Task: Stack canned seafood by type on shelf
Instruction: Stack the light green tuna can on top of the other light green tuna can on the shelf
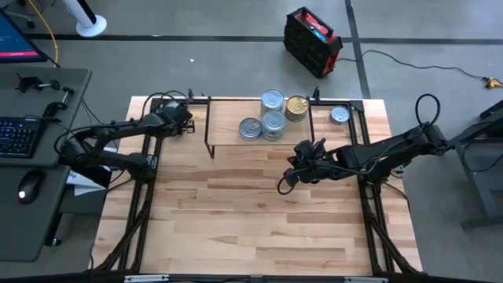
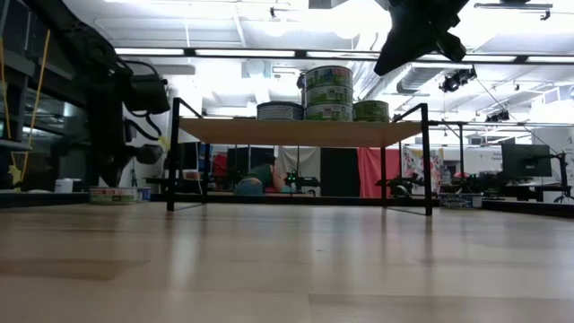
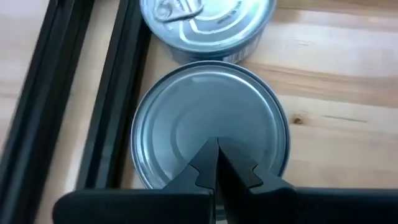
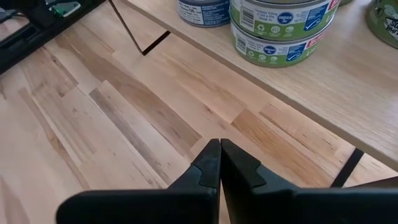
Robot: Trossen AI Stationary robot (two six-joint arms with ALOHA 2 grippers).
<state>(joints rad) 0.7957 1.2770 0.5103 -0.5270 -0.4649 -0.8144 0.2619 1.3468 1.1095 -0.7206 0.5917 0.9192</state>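
Fingers of the right gripper (image 4: 219,163) are pressed together with no gap between them and hold nothing; this gripper hangs in the air above the bare table (image 1: 259,220), just in front of the shelf (image 1: 236,118), and in the high view it shows near the middle of the table, on the right arm that reaches in from the right side. Fingers of the left gripper (image 3: 217,167) are also closed tip to tip and grip nothing; they hover directly over a silver lid of one tin (image 3: 208,121) that stands on the tabletop beside a black frame bar (image 3: 109,93), and a second tin with a pull tab (image 3: 208,22) stands just beyond the first one. In the high view the left gripper is at the far left corner of the table, beside the left end of the shelf. On the shelf, the canned seafood is grouped right of the middle: a stack of tins with green and white labels (image 4: 283,25), one lower blue-sided tin (image 4: 204,11) to its side, and a gold tin (image 1: 296,107) at the far side of the group. In the low view the stack is clearly taller than the tins beside it. One more silver tin (image 1: 339,115) lies alone on the tabletop, past the right end of the shelf.
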